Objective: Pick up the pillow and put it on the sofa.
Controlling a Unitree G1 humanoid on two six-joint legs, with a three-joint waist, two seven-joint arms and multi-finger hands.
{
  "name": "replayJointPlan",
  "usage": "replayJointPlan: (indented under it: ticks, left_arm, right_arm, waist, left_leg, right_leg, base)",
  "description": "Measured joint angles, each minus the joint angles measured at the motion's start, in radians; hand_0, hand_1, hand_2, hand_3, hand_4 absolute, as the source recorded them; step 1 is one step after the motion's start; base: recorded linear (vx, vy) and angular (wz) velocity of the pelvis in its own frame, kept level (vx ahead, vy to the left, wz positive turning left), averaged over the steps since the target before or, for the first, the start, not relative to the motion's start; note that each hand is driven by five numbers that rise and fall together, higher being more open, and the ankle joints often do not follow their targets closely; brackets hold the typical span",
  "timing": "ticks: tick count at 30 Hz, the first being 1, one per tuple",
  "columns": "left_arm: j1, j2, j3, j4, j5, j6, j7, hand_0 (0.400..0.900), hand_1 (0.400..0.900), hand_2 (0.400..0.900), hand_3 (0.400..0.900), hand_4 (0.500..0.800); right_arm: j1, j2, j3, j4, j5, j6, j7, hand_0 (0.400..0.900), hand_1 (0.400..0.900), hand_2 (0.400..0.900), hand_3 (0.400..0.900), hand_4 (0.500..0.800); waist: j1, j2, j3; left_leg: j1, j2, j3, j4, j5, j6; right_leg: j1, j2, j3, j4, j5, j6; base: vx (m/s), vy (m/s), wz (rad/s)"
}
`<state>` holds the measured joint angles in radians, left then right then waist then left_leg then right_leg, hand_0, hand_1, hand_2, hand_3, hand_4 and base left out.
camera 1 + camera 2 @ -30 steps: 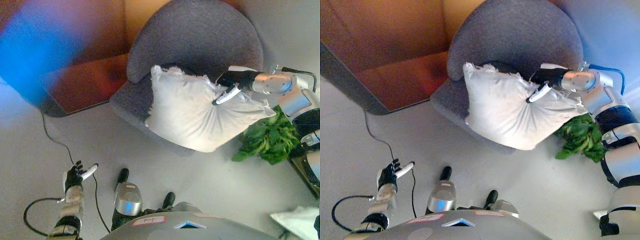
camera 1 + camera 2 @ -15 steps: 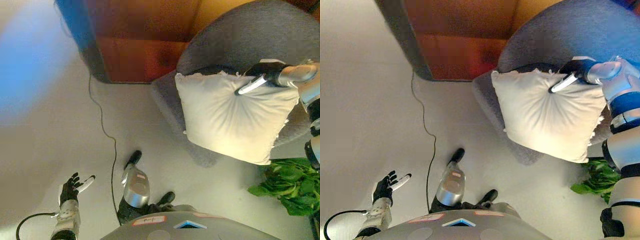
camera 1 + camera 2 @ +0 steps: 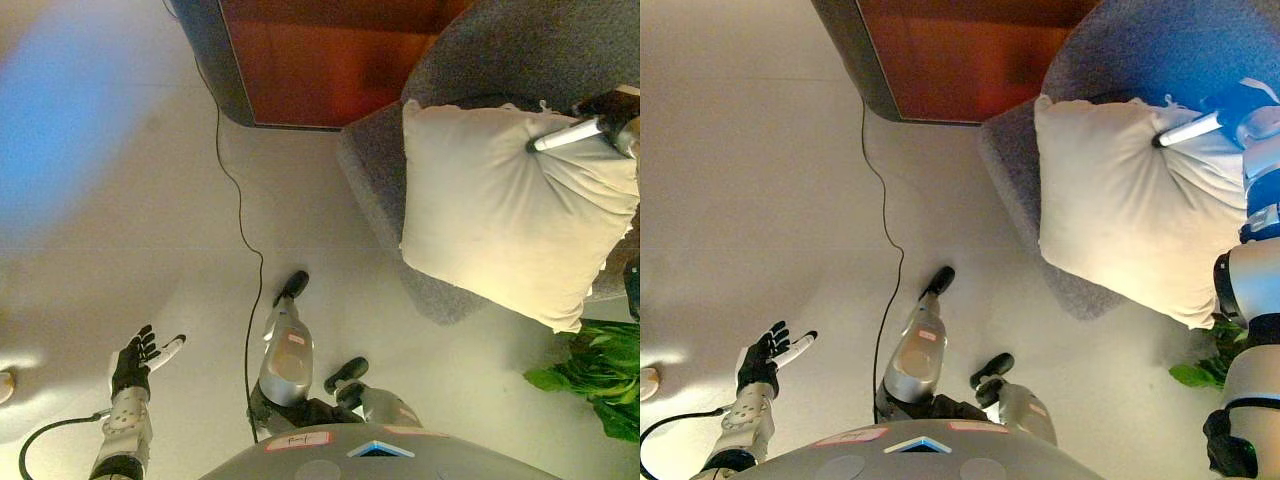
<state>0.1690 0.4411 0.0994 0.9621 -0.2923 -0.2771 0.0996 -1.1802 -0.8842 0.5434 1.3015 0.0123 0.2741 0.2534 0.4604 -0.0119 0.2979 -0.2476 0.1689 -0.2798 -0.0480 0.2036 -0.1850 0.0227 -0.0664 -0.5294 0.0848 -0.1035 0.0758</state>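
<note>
The one cream-white, square fabric pillow (image 3: 505, 205) is held by the right hand above the seat of the grey upholstered sofa (image 3: 400, 190). It is turned like a slanted square, one corner pointing down towards the floor at the lower right and overhanging the seat's front edge, the opposite corner up at the left by the backrest. It has no clear long axis, as its sides look about equal. Creases in the cloth run together at its upper right part, where the right hand (image 3: 1230, 112) is on it. That dark hand has a white finger with a black tip lying straight across the cloth; the hand grips the fabric, though its other fingers sit at the edge of the picture and partly behind the pillow.

The right eye view shows more of the right arm, silver-grey, running down the picture's right side from the hand; the left eye view cuts it off and shows only the hand's tip. The left eye view shows more of the green leafy plant (image 3: 600, 375) on the floor at the lower right, just below the pillow's low corner; in the right eye view only a small part of it shows beside the arm.

The left hand (image 3: 140, 360) hangs low at the lower left over the pale floor (image 3: 120, 220), well apart from the sofa, fingers spread and relaxed, holding nothing. Behind the sofa, to its left, stands one reddish-brown wooden panel with a dark rim (image 3: 300, 60).
</note>
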Motion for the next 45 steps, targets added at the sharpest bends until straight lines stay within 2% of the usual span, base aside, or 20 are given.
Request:
replayJointPlan:
  ticks: [6, 17, 22, 30, 33, 36, 39, 42, 45]
  left_arm:
    - [-0.008, -0.001, -0.003, 0.002, -0.007, -0.005, -0.001, 0.9, 0.9, 0.9, 0.9, 0.8]
    - [-0.019, 0.0, -0.004, -0.04, -0.037, 0.002, 0.003, 0.9, 0.9, 0.9, 0.9, 0.8]
    - [0.005, -0.001, -0.003, -0.037, -0.037, 0.013, 0.009, 0.9, 0.9, 0.9, 0.9, 0.8]
    - [0.034, -0.012, -0.005, 0.011, -0.036, 0.025, 0.009, 0.9, 0.9, 0.9, 0.9, 0.8]
    - [0.039, -0.027, -0.006, 0.033, -0.036, 0.039, 0.009, 0.9, 0.9, 0.9, 0.9, 0.8]
    - [0.036, -0.05, -0.01, 0.063, -0.037, 0.048, 0.0, 0.9, 0.9, 0.9, 0.9, 0.8]
    - [0.03, -0.07, -0.031, 0.062, -0.037, 0.051, -0.007, 0.9, 0.9, 0.9, 0.9, 0.8]
    - [0.022, -0.082, -0.03, 0.059, -0.037, 0.062, -0.002, 0.9, 0.9, 0.9, 0.9, 0.8]
    - [0.012, -0.091, -0.031, 0.059, -0.037, 0.084, 0.005, 0.9, 0.9, 0.9, 0.9, 0.8]
  right_arm:
    - [-0.03, -0.023, 0.002, 0.034, 0.002, 0.049, -0.008, 0.9, 0.9, 0.9, 0.9, 0.8]
    - [-0.032, -0.148, 0.002, 0.032, -0.066, 0.047, 0.005, 0.9, 0.9, 0.9, 0.9, 0.8]
    - [-0.032, -0.234, 0.002, 0.033, -0.106, 0.049, 0.038, 0.9, 0.9, 0.9, 0.9, 0.8]
    - [-0.025, -0.265, 0.003, 0.032, -0.123, 0.033, 0.043, 0.9, 0.9, 0.9, 0.9, 0.8]
    - [-0.003, -0.286, -0.001, 0.015, -0.029, 0.004, 0.045, 0.9, 0.9, 0.9, 0.9, 0.8]
    - [0.143, -0.294, -0.11, -0.101, 0.125, -0.042, 0.044, 0.9, 0.9, 0.9, 0.9, 0.8]
    - [0.398, -0.273, -0.285, -0.282, 0.255, -0.067, 0.039, 0.9, 0.9, 0.9, 0.9, 0.8]
    - [0.67, -0.176, -0.465, -0.47, 0.334, -0.093, 0.0, 0.9, 0.9, 0.9, 0.9, 0.8]
    - [0.836, -0.046, -0.512, -0.572, 0.352, -0.109, -0.02, 0.9, 0.9, 0.9, 0.9, 0.8]
  waist:
    - [-0.036, 0.002, 0.001]
    - [-0.087, -0.001, -0.002]
    - [-0.13, -0.022, -0.049]
    - [-0.195, -0.027, -0.15]
    - [-0.223, -0.021, -0.178]
    - [-0.251, -0.018, -0.195]
    - [-0.283, -0.011, -0.209]
    - [-0.32, -0.006, -0.22]
    - [-0.362, 0.0, -0.227]
  left_leg:
    - [0.004, 0.0, 0.018, 0.0, 0.002, 0.002]
    - [0.094, 0.01, 0.117, -0.003, 0.0, 0.015]
    - [0.114, 0.016, 0.154, -0.007, -0.005, 0.02]
    - [0.162, 0.021, 0.216, -0.008, -0.019, 0.027]
    - [0.168, 0.019, 0.236, -0.008, -0.024, 0.032]
    - [0.183, 0.013, 0.262, -0.008, -0.029, 0.039]
    - [0.198, 0.005, 0.281, -0.013, -0.034, 0.046]
    - [0.217, 0.002, 0.307, -0.024, -0.039, 0.052]
    - [0.237, 0.0, 0.333, -0.032, -0.042, 0.051]
  right_leg:
    - [-0.004, -0.011, 0.031, 0.007, -0.005, 0.002]
    - [0.049, -0.019, 0.097, 0.014, -0.009, 0.002]
    - [0.052, -0.021, 0.121, 0.011, -0.007, 0.002]
    - [0.063, -0.026, 0.17, 0.004, -0.007, 0.003]
    - [0.054, -0.033, 0.19, 0.008, -0.004, 0.007]
    - [0.053, -0.043, 0.214, 0.009, -0.001, 0.011]
    - [0.057, -0.052, 0.229, 0.007, 0.002, 0.015]
    - [0.06, -0.053, 0.25, -0.001, 0.008, 0.02]
    - [0.073, -0.053, 0.277, -0.029, 0.024, 0.026]
  base:
    - [-0.04, 0.034, -0.18]
    - [0.05, 0.008, -0.22]
    - [0.05, 0.025, -0.18]
    - [0.0, 0.075, -0.16]
    - [-0.03, 0.139, -0.2]
    - [-0.03, 0.119, -0.21]
    - [-0.03, 0.095, -0.26]
    - [-0.05, 0.073, -0.28]
    - [-0.04, 0.067, -0.3]
